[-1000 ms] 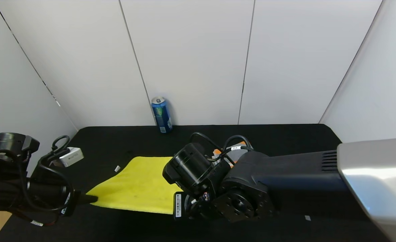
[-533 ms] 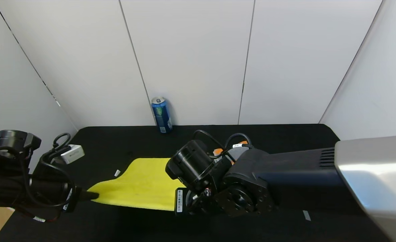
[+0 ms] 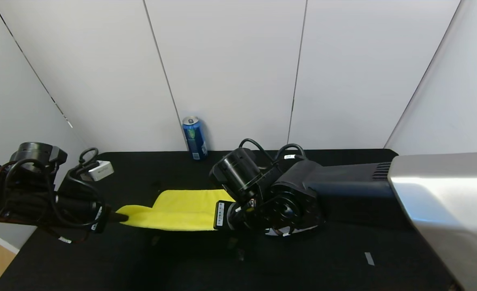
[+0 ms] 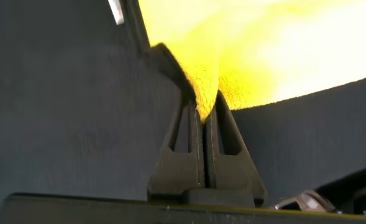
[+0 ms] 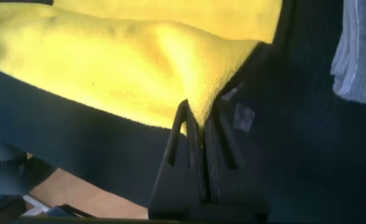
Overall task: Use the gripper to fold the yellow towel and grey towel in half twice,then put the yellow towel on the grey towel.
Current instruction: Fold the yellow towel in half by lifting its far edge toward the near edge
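The yellow towel hangs lifted above the black desk, stretched between both arms, in front of the blue can that stands at the back wall. The left end effector is clamped on the towel's left corner; in the left wrist view its fingers are pressed together with yellow cloth pinched between them. The right end effector is clamped on the towel's right edge, the cloth bunching above its tips. A piece of the grey towel lies on the desk just beside the yellow one. A small white box is mounted on the left arm.
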Robot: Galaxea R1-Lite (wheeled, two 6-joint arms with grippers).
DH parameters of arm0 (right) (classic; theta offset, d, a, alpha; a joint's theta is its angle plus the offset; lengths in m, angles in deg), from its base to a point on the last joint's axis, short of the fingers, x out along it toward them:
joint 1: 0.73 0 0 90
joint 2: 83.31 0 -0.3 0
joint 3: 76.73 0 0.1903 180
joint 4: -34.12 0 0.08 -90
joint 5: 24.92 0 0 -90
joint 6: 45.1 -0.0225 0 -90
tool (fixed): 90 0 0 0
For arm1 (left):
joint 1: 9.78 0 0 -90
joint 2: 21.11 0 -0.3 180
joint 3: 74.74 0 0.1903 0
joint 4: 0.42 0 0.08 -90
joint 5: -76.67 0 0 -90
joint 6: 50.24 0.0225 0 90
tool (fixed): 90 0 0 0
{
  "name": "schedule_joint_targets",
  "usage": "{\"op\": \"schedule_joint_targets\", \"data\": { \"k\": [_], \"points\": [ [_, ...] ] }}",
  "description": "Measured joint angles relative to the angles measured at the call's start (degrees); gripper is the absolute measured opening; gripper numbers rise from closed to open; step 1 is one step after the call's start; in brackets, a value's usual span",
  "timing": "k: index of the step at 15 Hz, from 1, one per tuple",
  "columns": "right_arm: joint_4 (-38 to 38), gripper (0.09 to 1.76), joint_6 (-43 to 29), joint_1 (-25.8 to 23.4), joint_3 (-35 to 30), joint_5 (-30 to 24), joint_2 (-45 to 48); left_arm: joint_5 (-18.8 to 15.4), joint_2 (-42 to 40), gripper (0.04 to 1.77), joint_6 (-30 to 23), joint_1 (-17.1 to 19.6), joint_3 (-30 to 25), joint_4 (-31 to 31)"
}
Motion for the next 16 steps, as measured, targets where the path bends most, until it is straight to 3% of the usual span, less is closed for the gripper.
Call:
{"op": "schedule_joint_targets", "data": {
  "k": [4, 13, 14, 15, 16],
  "points": [
    [0.6, 0.14, 1.0, -1.3, 5.2, 0.1, -3.7, -0.1, 3.8, 0.12, 0.0, -1.1, 4.2, 0.0],
    [-6.1, 0.14, 5.4, -4.5, 6.0, 0.1, -8.5, -0.1, 13.0, 0.12, -2.3, -3.0, 12.8, 0.2],
    [-6.9, 0.14, 5.4, -4.8, 6.0, 0.0, -8.8, -0.1, 13.4, 0.15, -2.2, -3.2, 13.1, 0.9],
    [-7.9, 0.22, 5.7, -5.1, 6.0, -0.1, -9.0, 0.0, 13.8, 0.35, -2.3, -3.2, 13.2, 1.7],
    [-8.7, 0.41, 6.2, -5.5, 6.0, -0.8, -9.1, 0.0, 14.2, 0.51, -2.3, -3.3, 13.4, 2.5]
  ]
}}
